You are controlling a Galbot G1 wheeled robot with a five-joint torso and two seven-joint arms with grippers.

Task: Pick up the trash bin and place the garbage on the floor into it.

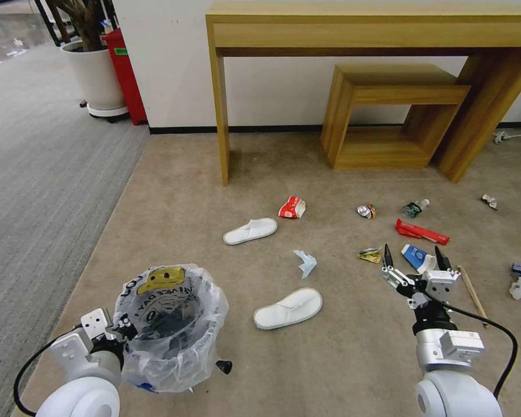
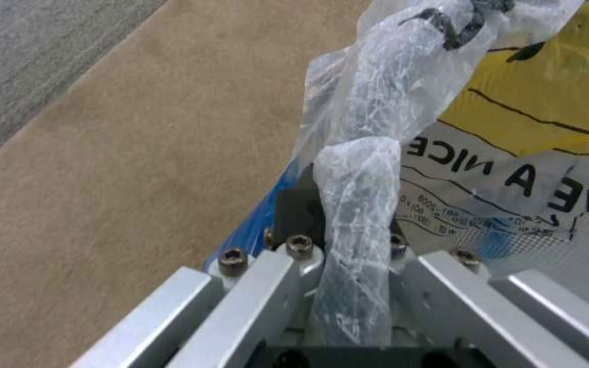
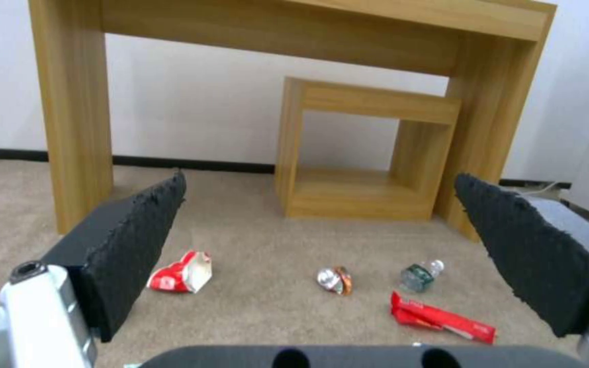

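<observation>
From my head camera, my left gripper (image 1: 117,331) is clenched on the bagged rim of the trash bin (image 1: 171,324), which stands low on my left side above the tan carpet (image 1: 173,185). My right gripper (image 1: 414,257) hangs with its jaws spread wide and nothing between them. Beyond its fingertips lie a blue-white packet (image 1: 415,256), a long red wrapper (image 1: 421,231), a small bottle (image 1: 414,208) and a crushed can (image 1: 365,211). A wooden stick (image 1: 472,288) lies just to its right. Between my two grippers rest two white slippers (image 1: 288,308), a pale folded paper (image 1: 305,263) and, farther out, a red crumpled carton (image 1: 292,207).

From my left wrist, my left gripper (image 2: 349,245) pinches a twisted fold of the bin's clear bag (image 2: 369,168); the yellow smiley print sits just past the jaws.

From my right wrist, my open black pads (image 3: 138,240) frame the litter ahead: the red carton (image 3: 182,273) near the one pad, the can (image 3: 335,280) and bottle (image 3: 421,273) midway, the red wrapper (image 3: 441,319) nearer the other. A wooden desk (image 3: 76,102) and small wooden stool (image 3: 363,148) stand beyond.
</observation>
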